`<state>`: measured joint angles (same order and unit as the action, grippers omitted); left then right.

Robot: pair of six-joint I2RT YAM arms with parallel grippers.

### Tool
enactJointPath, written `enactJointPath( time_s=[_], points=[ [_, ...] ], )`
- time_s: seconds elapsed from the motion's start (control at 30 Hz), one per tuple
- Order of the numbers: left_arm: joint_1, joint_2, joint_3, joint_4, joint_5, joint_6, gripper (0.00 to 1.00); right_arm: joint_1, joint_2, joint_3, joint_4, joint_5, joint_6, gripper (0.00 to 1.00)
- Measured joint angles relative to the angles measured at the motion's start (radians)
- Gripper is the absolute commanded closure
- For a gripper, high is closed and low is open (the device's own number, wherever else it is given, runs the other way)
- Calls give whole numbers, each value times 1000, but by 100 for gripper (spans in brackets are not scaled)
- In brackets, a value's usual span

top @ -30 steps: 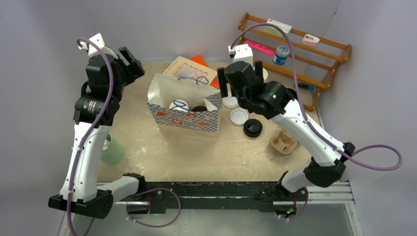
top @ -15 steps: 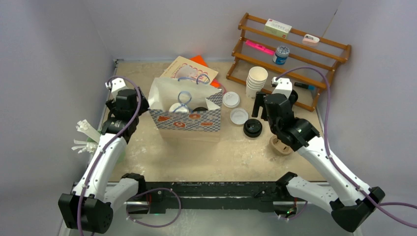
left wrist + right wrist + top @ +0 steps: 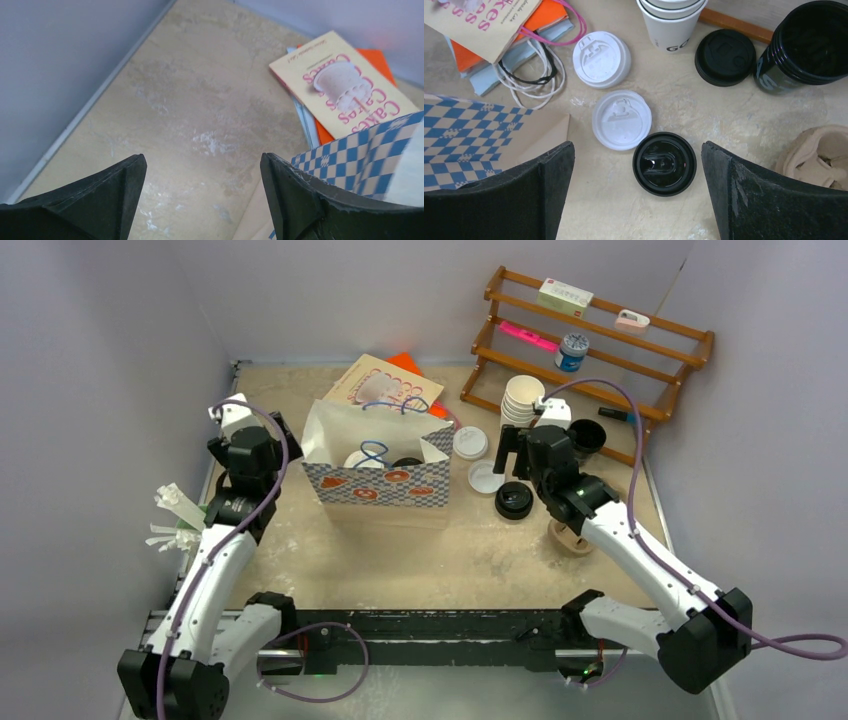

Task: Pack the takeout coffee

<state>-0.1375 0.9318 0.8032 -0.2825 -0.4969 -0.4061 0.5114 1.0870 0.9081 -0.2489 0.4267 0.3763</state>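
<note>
Left tool (image 3: pixel 200 165) lower, beside bag (image 3: pixel 380 485); right tool (image 3: pixel 638 150) lower, over lids (image 3: pixel 621 120).

White-lidded cup (image 3: pixel 357 457), black cup (image 3: pixel 405 461) in bag (image 3: pixel 375 486)

Below the left end effector (image 3: pixel 200 170) the beige desk (image 3: pixel 190 100) is open between the grey wall (image 3: pixel 60 60) on its left and the blue-checked paper bag (image 3: pixel 370 155) on its right, while under the right end effector (image 3: pixel 636 147) lie a round white plastic lid (image 3: pixel 621 120) and a round black plastic lid (image 3: pixel 664 163), with stacked white paper cups (image 3: pixel 671 20) ahead.
</note>
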Motion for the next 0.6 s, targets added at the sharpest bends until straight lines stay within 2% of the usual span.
enactJointPath(
  time_s=[0.13,0.33,0.43,0.6],
  points=[
    [2,-23,35,13,-31,36,9,-2,0,-8,24,1,5,3],
    [41,50,0,-56,-50,-21,9,-2,-2,-16,24,1,30,3],
    [50,89,-22,-71,23,-48,12,-2,-3,-16,24,2,29,3],
    [42,98,-33,-6,216,-56,13,-2,0,-16,36,8,27,3]
  ],
)
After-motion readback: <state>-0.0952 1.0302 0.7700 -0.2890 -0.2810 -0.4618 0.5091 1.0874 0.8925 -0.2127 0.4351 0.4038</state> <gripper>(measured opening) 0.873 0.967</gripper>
